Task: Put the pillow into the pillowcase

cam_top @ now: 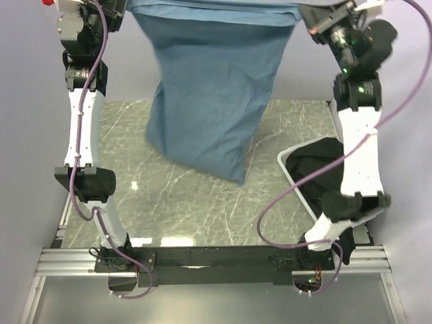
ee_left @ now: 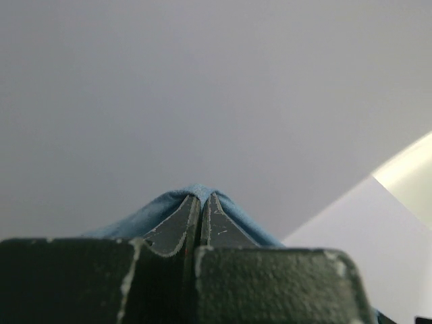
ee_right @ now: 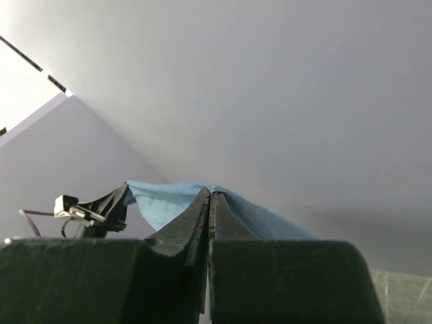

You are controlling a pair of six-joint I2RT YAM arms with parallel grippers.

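Pale walls close round a grey-green marbled surface (cam_top: 202, 216). From above, the large dusty-blue cloth pillowcase (cam_top: 209, 101) hangs between the two raised arms. Its top edge is stretched and its flat lower end tilts, one corner low over the surface. The cream-white pillow shows nowhere; judging by the thin, flat cloth, it isn't inside. A black fabric bundle (cam_top: 317, 172) lies in a white bin (cam_top: 282, 162) at the right.

At the left wrist, the left end effector (ee_left: 201, 200) is pinched tight on a blue fold, bare wall behind.

At the right wrist, the right end effector (ee_right: 210, 196) is clamped on the same hem.

Best now: both pinches firm, corners level, a swing to spread the empty cloth flat, then an even lowering.
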